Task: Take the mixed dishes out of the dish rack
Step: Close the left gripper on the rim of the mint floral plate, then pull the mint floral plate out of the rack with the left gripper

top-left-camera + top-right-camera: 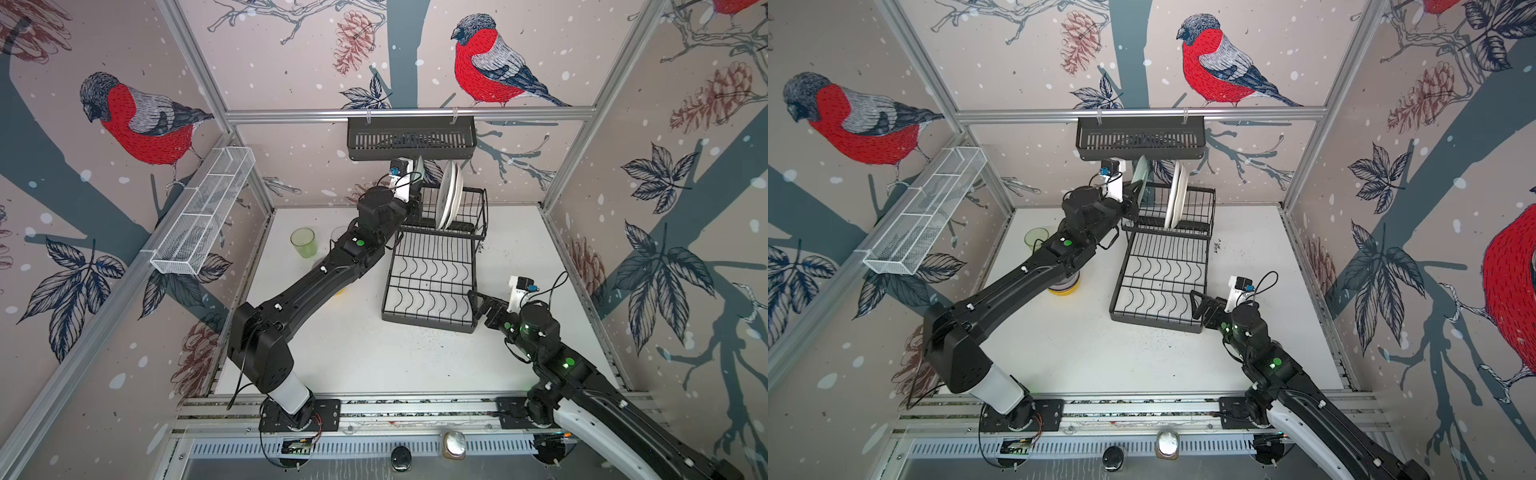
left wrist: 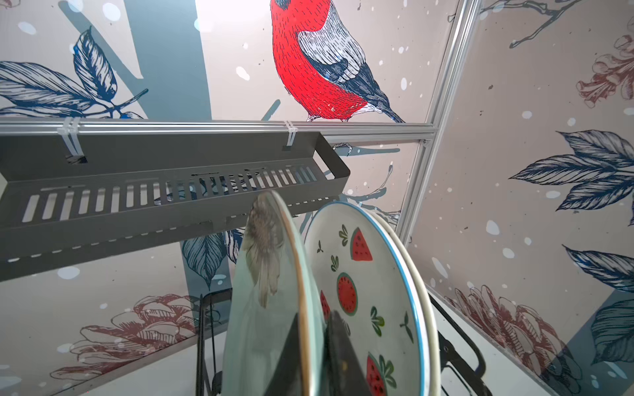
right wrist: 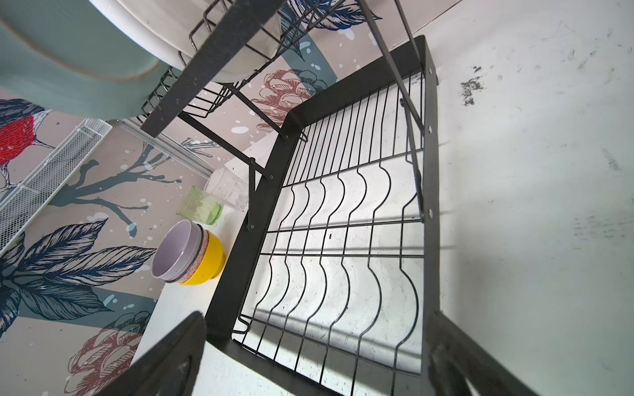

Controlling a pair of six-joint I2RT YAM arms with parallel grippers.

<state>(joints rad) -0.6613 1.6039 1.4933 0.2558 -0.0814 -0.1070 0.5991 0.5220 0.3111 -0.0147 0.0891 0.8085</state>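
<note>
The space is enclosed by 3 walls (image 1: 291, 62) papered in pale beige, on which red-breasted birds (image 1: 486, 62), pine cones (image 1: 353, 41), dark blue leaves (image 1: 660, 178) and grey-blue branches are printed. The panels are framed by aluminium bars (image 1: 407, 113). A dark slatted basket (image 1: 411, 139) is tied to the back bar with white ties (image 2: 290, 133), and a long white mesh trough (image 1: 203, 216) is fixed along the bar of the left wall. The floor is formed by a white tabletop (image 1: 353, 353), marked with dark specks and scuffs (image 3: 471, 89). A slotted aluminium rail (image 1: 415, 409) is run along its front edge. Soft, even light is spread throughout.
</note>
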